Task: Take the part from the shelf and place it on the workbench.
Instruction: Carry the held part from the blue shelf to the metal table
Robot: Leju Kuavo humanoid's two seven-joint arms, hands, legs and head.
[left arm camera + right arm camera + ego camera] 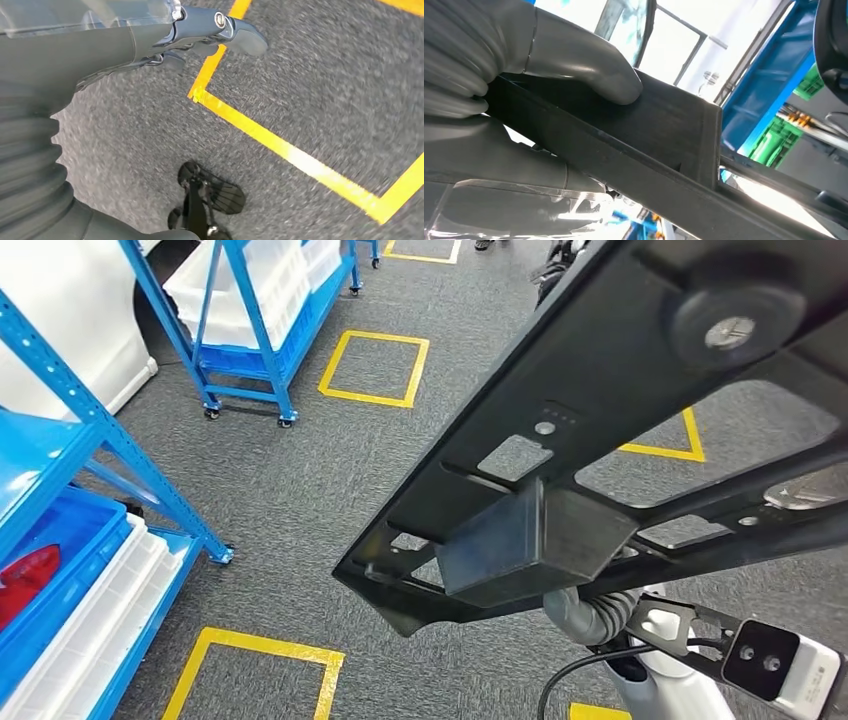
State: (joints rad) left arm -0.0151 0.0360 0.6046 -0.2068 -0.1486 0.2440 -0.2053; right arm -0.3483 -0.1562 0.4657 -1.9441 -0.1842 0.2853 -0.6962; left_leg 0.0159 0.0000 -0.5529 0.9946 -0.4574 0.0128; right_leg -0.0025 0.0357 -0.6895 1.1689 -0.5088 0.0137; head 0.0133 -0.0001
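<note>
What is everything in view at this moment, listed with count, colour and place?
Part: one, black, a long flat frame with cut-outs and a boxy block, held up across the right of the head view.
Shelving racks: two, blue, at the left and upper left.
Bins: white and blue ones, on the racks' lower levels.
Red item: one, inside the near blue bin.
Floor markings: several, yellow tape squares on the grey carpet.
Green crates: behind the blue rack, in the right wrist view.
Right hand: grey, thumb pressed on the part, holding it.
Left hand: hanging above the carpet, nothing in it.
</note>
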